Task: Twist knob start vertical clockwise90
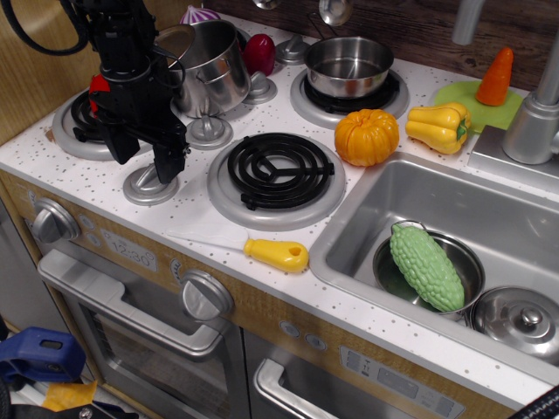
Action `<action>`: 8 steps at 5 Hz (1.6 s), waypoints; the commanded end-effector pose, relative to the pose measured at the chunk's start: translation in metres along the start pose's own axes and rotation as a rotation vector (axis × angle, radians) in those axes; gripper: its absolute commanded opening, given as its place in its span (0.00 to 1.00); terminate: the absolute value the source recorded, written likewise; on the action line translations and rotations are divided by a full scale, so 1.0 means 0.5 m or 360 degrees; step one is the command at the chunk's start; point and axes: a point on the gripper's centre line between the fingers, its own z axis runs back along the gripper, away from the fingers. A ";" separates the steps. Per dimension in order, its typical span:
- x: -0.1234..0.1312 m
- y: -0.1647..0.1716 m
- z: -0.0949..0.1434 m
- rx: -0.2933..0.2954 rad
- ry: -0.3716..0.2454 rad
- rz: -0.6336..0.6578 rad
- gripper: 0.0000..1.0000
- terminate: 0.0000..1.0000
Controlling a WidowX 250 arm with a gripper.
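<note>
The knob (150,186) is a small silver-grey disc with a raised stem, on the white counter left of the front black coil burner (276,170). My black gripper (142,155) hangs straight over it. One finger (169,162) stands at the stem's right and the other finger (117,145) at its left. The jaws stand apart, wider than the stem, and I see no contact with it. The stem's top is partly hidden behind the fingers.
Similar knobs (207,131) (259,88) stand further back. A steel pot (210,65) is right behind the gripper. A pan (348,65), a pumpkin (367,136), a yellow pepper (439,126), a yellow-handled knife (275,254) and the sink's rim (349,205) lie to the right. Front dials (54,220) (206,295) sit below.
</note>
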 end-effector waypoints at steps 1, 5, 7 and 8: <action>0.012 0.025 0.006 0.0008 -0.0078 0.0024 1.00 0.00; -0.001 0.006 -0.007 0.0048 -0.0129 -0.0092 0.00 0.00; -0.004 0.009 -0.006 0.0000 -0.0110 -0.0422 0.00 0.00; -0.005 0.018 -0.012 -0.0063 -0.0096 -0.0554 0.00 0.00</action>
